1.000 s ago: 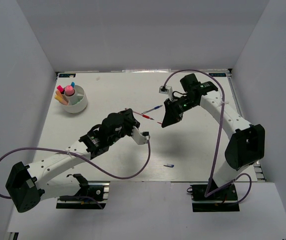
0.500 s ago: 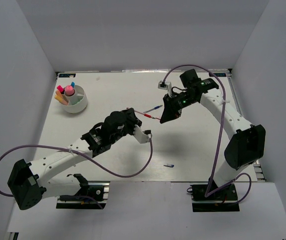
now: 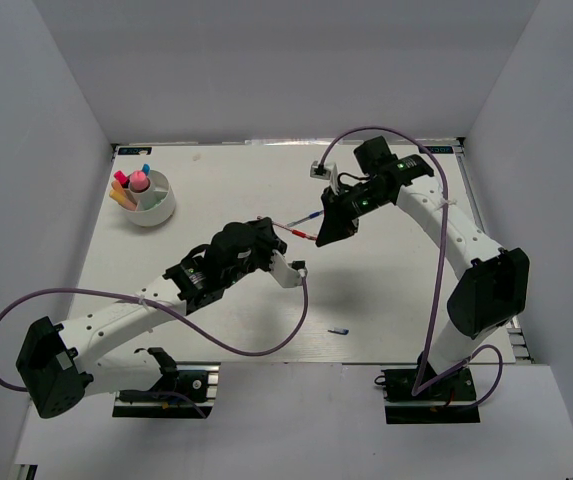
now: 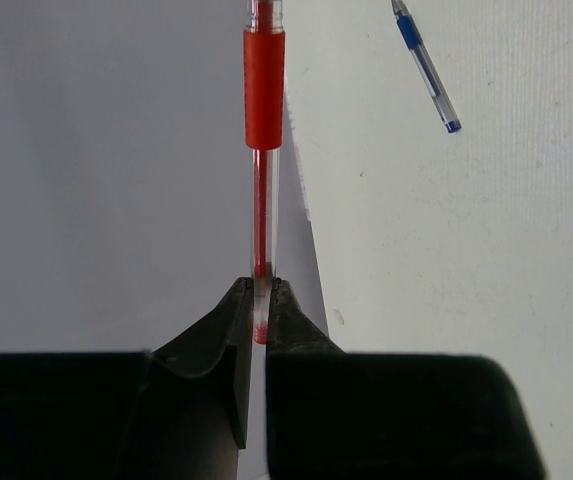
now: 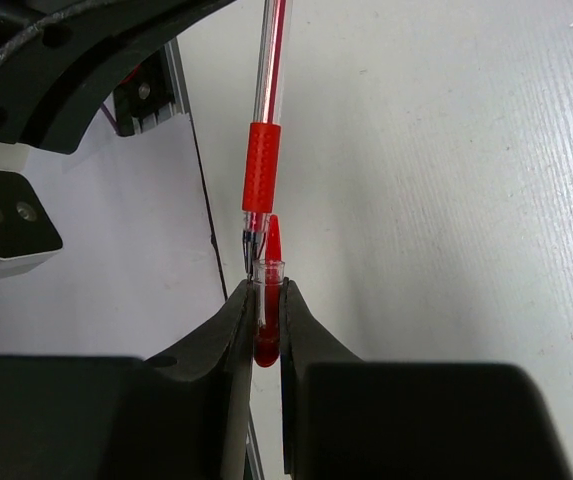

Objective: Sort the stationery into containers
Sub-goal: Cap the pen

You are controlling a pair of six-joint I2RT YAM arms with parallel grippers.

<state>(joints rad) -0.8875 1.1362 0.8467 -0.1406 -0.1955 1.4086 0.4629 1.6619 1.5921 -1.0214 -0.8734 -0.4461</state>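
My left gripper is shut on the back end of a thin red pen and holds it level above the table. In the left wrist view the pen sticks straight out from the gripper. My right gripper is shut on a clear red pen cap, its mouth right at the pen's tip. A blue pen lies on the table just behind and also shows in the left wrist view. The white divided bowl at the far left holds several markers and a pink round-topped stick.
A small blue cap lies on the table near the front edge. The left arm's wrist fills the upper left of the right wrist view. White walls enclose the table on three sides.
My right gripper has moved a little left and back with the cap, up to the pen's tip. My left gripper has shifted slightly right with the red pen.
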